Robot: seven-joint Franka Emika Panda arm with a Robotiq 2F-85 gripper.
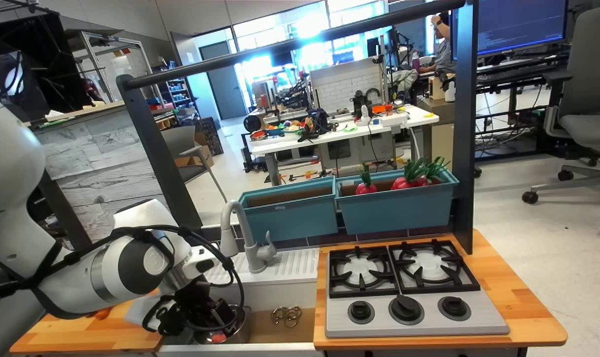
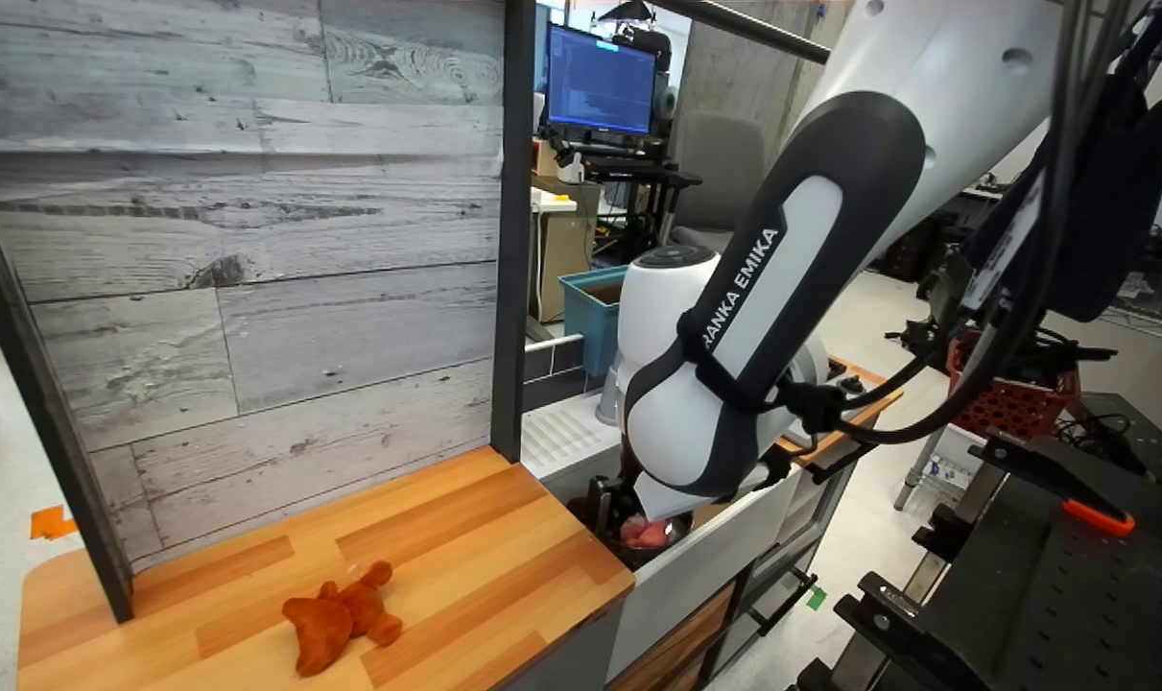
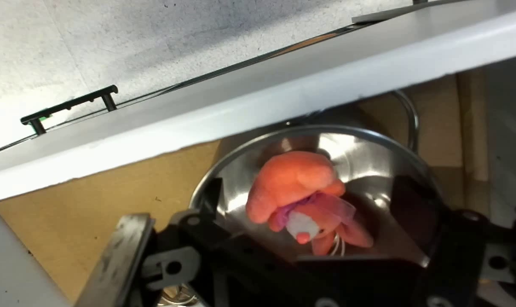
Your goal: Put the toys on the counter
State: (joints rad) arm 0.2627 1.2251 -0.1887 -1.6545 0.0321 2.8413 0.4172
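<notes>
A pink-orange plush toy [image 3: 292, 183] with a white muzzle and purple ribbon lies in a round steel bowl [image 3: 368, 132] in the sink. It also shows in both exterior views [image 1: 218, 338] [image 2: 643, 531]. A rust-orange plush toy [image 2: 336, 619] lies on the light-brown wood counter [image 2: 465, 576]; a bit of it shows in an exterior view [image 1: 103, 314]. My gripper [image 3: 313, 200] is open and points down at the bowl, its black fingers spread on both sides of the pink-orange toy. Whether the fingers touch it cannot be told.
The sink's white front wall [image 3: 249, 106] runs close beside the bowl. The faucet [image 1: 250, 238] stands behind the sink. Shiny metal rings [image 1: 286, 315] lie on the sink floor. A grey stove [image 1: 413, 317] is beside the sink. A wood-look panel [image 2: 283, 288] stands behind the counter.
</notes>
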